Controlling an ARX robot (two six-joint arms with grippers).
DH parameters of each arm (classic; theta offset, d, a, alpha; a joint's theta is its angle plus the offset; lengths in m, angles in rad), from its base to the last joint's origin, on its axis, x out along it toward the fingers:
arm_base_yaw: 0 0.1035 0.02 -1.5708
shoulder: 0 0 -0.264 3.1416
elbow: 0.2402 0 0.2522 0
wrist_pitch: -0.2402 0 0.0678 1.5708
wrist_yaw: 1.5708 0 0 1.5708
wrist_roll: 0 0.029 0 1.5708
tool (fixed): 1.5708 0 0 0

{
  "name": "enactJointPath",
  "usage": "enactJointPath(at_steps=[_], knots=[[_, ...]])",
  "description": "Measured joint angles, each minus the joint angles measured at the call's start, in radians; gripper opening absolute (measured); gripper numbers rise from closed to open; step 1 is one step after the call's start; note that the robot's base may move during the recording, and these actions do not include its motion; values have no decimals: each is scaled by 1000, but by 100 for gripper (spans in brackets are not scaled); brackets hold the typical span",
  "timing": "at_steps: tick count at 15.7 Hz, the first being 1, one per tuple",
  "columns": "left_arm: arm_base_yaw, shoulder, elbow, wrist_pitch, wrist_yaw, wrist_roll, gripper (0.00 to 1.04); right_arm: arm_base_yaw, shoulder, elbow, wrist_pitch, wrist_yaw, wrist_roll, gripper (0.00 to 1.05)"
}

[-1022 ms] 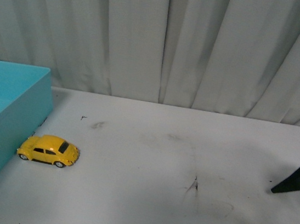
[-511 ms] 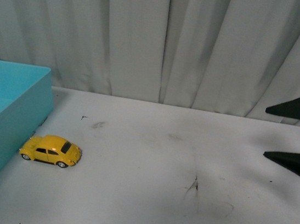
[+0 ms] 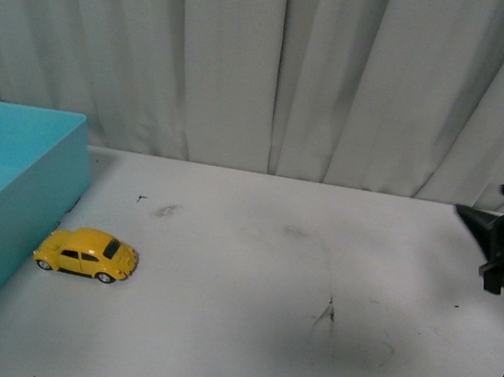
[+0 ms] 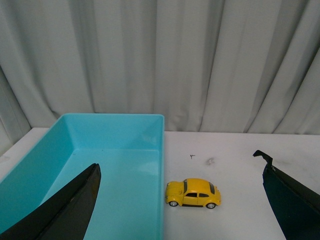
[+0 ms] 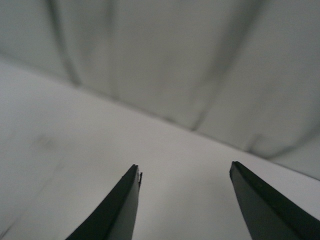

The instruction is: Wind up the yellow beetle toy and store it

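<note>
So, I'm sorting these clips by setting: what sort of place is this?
Probably a staged robot test bench, not a home: a scuffed white table, a plain grey curtain as backdrop, and a yellow beetle toy beside a turquoise bin.

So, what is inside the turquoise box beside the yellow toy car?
The turquoise box shows only bare floor and walls in the left wrist view. One finger of the left end effector covers its near corner, so that part is unseen.
</note>
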Motion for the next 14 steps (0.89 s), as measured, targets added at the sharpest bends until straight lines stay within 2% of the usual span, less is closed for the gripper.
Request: enactJointPath(at_steps=[1,2,3,8,10,12,14], knots=[[0,0,0,0,0,0,98,-2,-50,-51,97,101,83,50],[0,0,0,0,1,0,98,-7,-249,-208,224,242,229,21],[0,0,0,-1,1,0,98,54,-365,-374,183,285,261,2],[0,0,0,0,0,0,98,57,-460,-416,174,291,265,2],[0,0,0,0,0,0,98,57,-590,-462,48,291,266,2],[0,0,0,0,0,0,98,57,-717,-509,2,292,267,2],[0,0,0,0,0,0,98,57,-991,-603,-183,292,268,2]])
